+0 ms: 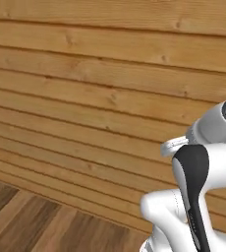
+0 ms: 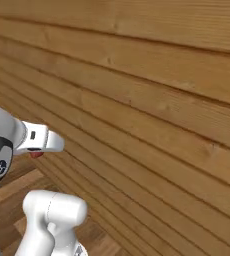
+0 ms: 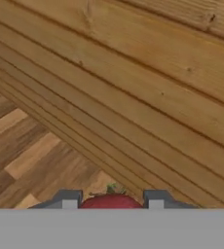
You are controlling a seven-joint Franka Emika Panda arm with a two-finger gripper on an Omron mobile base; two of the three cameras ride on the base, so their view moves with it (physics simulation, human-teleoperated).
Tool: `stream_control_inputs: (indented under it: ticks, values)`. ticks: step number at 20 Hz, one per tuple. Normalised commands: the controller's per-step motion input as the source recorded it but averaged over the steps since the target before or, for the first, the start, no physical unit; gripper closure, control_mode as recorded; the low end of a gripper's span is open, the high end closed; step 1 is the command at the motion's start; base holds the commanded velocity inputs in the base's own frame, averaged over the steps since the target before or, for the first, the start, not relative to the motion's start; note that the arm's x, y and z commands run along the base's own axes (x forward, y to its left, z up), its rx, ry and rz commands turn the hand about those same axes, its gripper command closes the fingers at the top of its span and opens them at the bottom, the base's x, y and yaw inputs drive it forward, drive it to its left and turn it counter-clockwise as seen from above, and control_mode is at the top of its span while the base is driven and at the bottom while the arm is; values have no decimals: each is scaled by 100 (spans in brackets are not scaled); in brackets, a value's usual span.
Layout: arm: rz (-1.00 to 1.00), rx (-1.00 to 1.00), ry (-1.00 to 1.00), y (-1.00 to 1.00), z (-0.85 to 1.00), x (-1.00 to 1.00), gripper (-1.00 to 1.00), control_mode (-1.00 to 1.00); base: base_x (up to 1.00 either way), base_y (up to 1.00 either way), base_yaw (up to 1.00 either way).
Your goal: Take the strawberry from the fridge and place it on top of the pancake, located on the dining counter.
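The strawberry point(image 3: 111, 201) sits pinched between the two fingertips point(image 3: 66, 199) of the gripper point(image 3: 111, 203), its red top and a bit of green calyx showing above the bottom of the hand view. In the right base view a small red spot hangs just under the white hand point(image 2: 37, 140); this is judged to be the same fruit.

Handling, as a judgement: the fruit is light, soft and easily bruised, with a rounded, somewhat slippery skin. A gentle pinch across its widest part, as now held, suits it; hard squeezing would crush it and a loose hold could let it roll out.

Surroundings, left to right: a wood-plank floor point(image 3: 31, 151) lies at lower left, meeting a wall point(image 3: 148, 82) of horizontal wooden boards that runs to the right. Fridge, counter and pancake cannot be placed from here.
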Motion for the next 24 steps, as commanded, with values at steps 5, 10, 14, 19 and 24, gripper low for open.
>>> stream_control_inputs:
  ticks: [5,10,14,19,24]
  values:
    - [0,0,0,0,0,0,100,100,57,0,95]
    - [0,0,0,0,0,0,100,100,64,0,93]
    - [0,0,0,0,0,0,100,100,73,-4,92]
    - [0,0,0,0,0,0,100,100,97,-21,73]
    - [0,0,0,0,0,0,100,100,100,-3,48]
